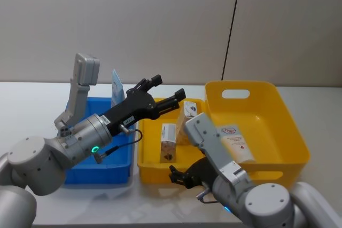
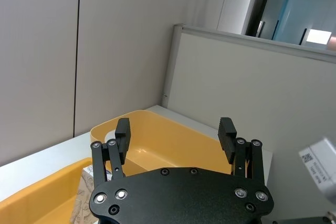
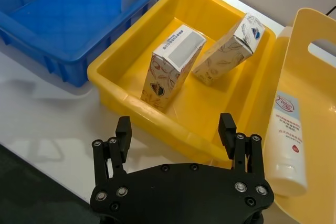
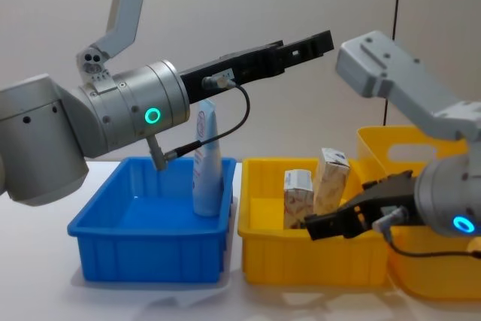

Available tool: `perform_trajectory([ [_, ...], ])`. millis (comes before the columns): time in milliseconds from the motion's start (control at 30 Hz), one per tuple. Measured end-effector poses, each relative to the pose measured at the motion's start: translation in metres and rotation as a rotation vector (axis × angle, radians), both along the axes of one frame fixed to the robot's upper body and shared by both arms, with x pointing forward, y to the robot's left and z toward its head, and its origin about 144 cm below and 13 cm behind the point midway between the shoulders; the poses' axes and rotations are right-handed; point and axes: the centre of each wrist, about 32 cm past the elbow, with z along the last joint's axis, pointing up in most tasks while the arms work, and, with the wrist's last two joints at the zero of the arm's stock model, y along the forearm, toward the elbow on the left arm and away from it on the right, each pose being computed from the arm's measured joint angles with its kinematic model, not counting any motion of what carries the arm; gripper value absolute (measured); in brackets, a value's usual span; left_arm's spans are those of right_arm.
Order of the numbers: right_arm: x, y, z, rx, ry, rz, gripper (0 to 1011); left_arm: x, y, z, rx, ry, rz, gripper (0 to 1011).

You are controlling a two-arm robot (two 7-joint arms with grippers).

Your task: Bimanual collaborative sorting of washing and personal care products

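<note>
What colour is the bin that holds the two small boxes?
Yellow; the bin shows best in right wrist view.

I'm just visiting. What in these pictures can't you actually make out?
The standing tube: in the head view the left hand and its arm cover its lower part; the right wrist view's top edge cuts it off.
The rear box: in the head view the right arm hides its lower half.
The lying tube: label print too small to read.
The right hand: in the head view, mostly tucked under its own arm.
</note>
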Motion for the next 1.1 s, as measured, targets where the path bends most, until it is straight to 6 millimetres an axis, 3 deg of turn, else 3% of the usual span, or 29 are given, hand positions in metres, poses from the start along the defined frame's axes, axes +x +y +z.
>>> perform_trajectory([
  [533, 0.009, 0.022, -0.012, 0.05, -0.016, -0.077, 1004, 0.0, 0.0, 0.0, 0.0, 0.0, 0.0, 1001],
  [1100, 0.027, 0.034, -0.008, 0.09, 0.033, -0.176, 1003, 0.0, 0.0, 0.0, 0.0, 0.0, 0.0, 1001],
])
